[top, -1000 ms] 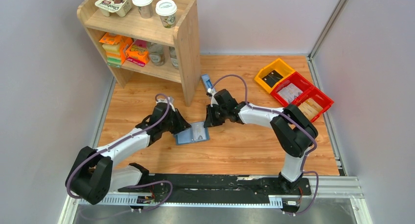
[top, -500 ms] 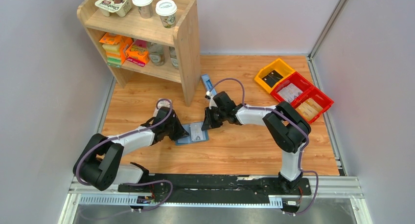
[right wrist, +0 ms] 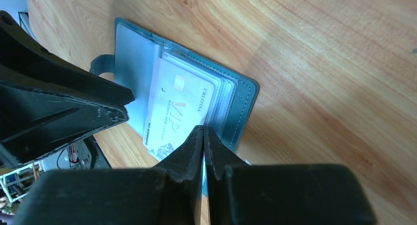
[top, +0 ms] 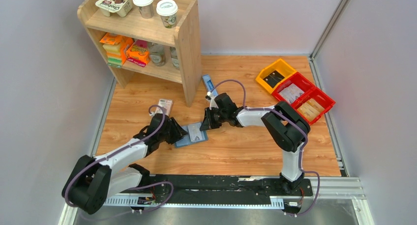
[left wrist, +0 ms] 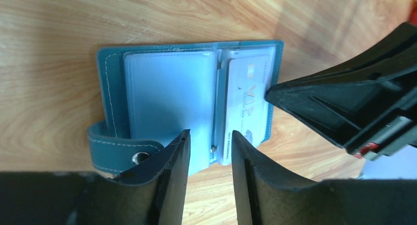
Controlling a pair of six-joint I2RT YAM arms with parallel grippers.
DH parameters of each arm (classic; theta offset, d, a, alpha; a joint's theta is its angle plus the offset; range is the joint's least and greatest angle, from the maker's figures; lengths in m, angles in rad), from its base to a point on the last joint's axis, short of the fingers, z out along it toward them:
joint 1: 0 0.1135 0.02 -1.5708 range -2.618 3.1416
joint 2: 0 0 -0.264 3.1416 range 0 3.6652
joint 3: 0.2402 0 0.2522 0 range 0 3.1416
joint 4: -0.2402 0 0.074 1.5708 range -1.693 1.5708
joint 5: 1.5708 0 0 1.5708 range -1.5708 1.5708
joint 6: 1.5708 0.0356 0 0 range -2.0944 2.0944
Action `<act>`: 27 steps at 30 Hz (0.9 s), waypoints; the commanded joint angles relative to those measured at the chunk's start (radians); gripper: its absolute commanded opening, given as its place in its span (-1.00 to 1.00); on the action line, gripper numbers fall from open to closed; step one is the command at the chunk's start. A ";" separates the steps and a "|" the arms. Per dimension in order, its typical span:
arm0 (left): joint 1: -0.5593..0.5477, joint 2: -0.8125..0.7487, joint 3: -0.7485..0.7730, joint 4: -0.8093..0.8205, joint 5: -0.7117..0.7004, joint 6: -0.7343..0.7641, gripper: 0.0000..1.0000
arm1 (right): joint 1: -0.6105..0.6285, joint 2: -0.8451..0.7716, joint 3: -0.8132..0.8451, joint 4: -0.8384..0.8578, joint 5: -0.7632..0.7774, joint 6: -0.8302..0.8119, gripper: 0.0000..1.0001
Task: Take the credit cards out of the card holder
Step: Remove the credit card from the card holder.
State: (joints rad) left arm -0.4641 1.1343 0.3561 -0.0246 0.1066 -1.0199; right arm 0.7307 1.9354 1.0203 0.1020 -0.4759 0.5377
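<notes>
The teal card holder [top: 191, 137] lies open on the wooden table [top: 236, 146], its closure tab to the left in the left wrist view. A white VIP credit card [left wrist: 248, 104] sits in its right pocket stack and sticks out past the holder's [left wrist: 167, 92] near edge. My left gripper [left wrist: 209, 136] is open at that near edge, over the spine, with nothing between its fingers. My right gripper [right wrist: 203, 130] is shut, its tips resting on the card's [right wrist: 177, 112] far side beside the holder's teal cover [right wrist: 242, 103]. The two grippers face each other, left [top: 182, 134] and right [top: 204, 125].
A wooden shelf unit [top: 187, 43] with cups and boxes stands at the back left. A narrow blue-and-white box [top: 207, 82] leans by it. A pink-and-white pack [top: 165, 105] lies behind my left arm. Yellow and red bins [top: 295, 90] sit at the back right.
My left gripper closed, then opened, and drew back toward the near left, uncovering the pink-and-white pack. The holder and my right gripper shifted slightly left.
</notes>
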 commanded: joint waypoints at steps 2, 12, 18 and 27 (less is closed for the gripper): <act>0.001 -0.133 -0.072 0.107 -0.053 -0.051 0.07 | 0.009 0.059 -0.048 -0.078 0.074 -0.027 -0.86; 0.002 -0.068 -0.065 0.330 0.084 -0.020 0.18 | 0.009 0.060 -0.045 -0.078 0.074 -0.025 -0.86; 0.002 0.002 -0.048 0.302 0.084 -0.020 0.18 | 0.009 0.059 -0.042 -0.076 0.072 -0.024 -0.86; 0.002 0.088 -0.023 0.322 0.107 -0.011 0.16 | 0.009 0.057 -0.042 -0.074 0.068 -0.021 -0.87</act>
State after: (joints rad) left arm -0.4637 1.1954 0.2928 0.2520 0.1864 -1.0492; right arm 0.7307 1.9366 1.0142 0.1184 -0.4789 0.5461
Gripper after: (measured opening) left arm 0.586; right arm 0.073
